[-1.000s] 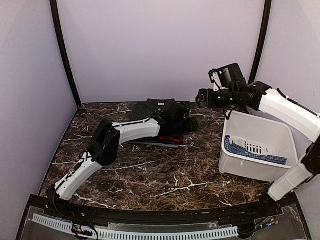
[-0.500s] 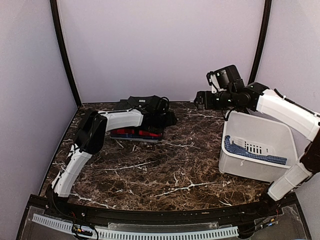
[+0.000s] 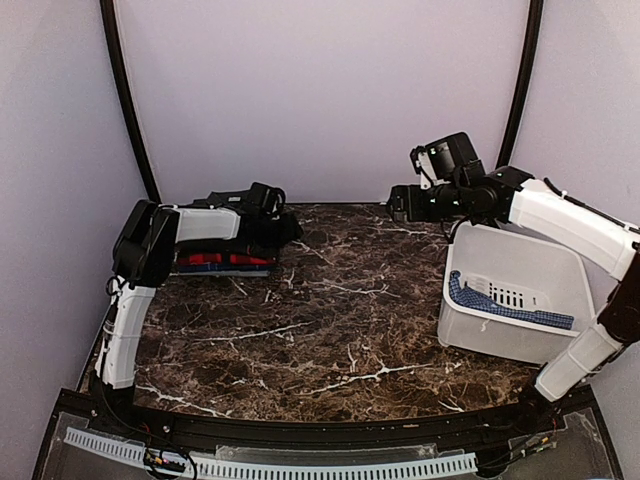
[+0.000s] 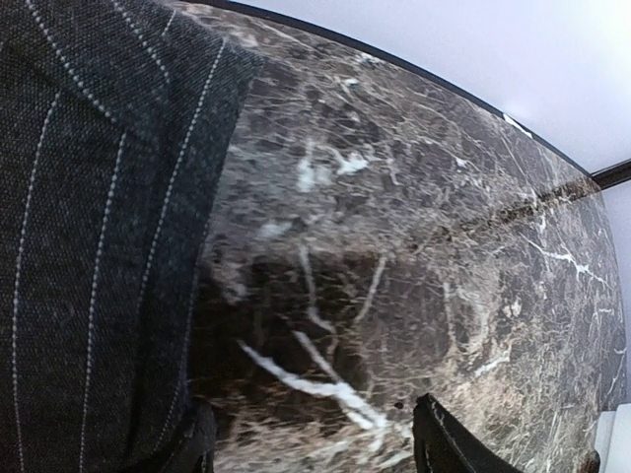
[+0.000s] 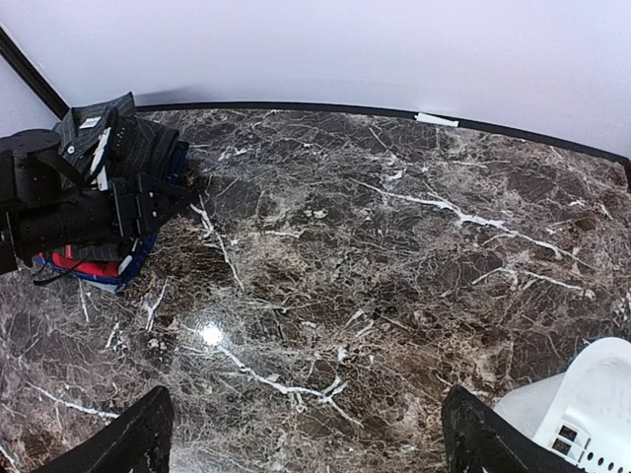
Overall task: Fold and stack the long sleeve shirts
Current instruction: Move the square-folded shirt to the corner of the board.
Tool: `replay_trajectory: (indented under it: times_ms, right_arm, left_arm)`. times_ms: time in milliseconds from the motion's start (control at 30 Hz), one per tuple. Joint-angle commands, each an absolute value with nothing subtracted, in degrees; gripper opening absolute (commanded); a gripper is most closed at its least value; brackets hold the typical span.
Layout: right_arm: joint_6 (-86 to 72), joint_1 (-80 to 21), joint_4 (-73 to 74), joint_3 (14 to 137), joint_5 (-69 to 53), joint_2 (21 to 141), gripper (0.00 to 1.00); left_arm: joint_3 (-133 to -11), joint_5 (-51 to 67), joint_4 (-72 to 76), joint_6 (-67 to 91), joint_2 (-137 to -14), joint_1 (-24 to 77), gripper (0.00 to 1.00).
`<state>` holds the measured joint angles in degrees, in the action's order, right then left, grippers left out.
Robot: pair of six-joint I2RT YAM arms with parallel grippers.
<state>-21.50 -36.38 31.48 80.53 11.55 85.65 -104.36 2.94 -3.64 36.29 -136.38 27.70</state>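
Observation:
The charcoal pinstriped shirt (image 5: 138,143) lies folded on top of the red-and-black plaid shirt (image 3: 215,261) at the table's back left corner. In the left wrist view the charcoal shirt (image 4: 79,246) fills the left side. My left gripper (image 3: 288,228) lies low at the stack's right edge. It is open, with only bare marble between its fingers (image 4: 444,445), and the left finger sits against the shirt's edge. My right gripper (image 3: 395,203) hangs open and empty above the back right of the table, with both fingertips (image 5: 128,443) wide apart.
A white plastic bin (image 3: 560,262) stands at the right with a blue checked cloth (image 3: 505,308) inside; its corner shows in the right wrist view (image 5: 592,414). Walls close the table at the back and both sides. The marble tabletop (image 3: 340,330) spans the middle.
My left arm has swung left, and the shirt stack has slid with it from the back middle to the back left corner. My right arm has barely moved.

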Motion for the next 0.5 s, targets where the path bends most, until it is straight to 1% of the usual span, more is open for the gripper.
replay_trajectory:
  times_ms: [0,267,467]
  right_arm:
    - [-21.0,-36.4,29.3,80.4,10.9,86.8,0.91]
    - [-21.0,-36.4,29.4,80.1,11.4,86.9,0.92]
    - [-21.1,-36.3,29.3,79.9,11.3,87.0,0.92]
  left_arm:
    - [-99.0,4.3,-5.4,33.4,-132.5,23.5,0.67]
    - [-93.6,6.9,-5.5,30.6,-129.8,18.2,0.66]
    - [-90.3,9.1,-4.9,28.7,-127.6,16.1,0.66]
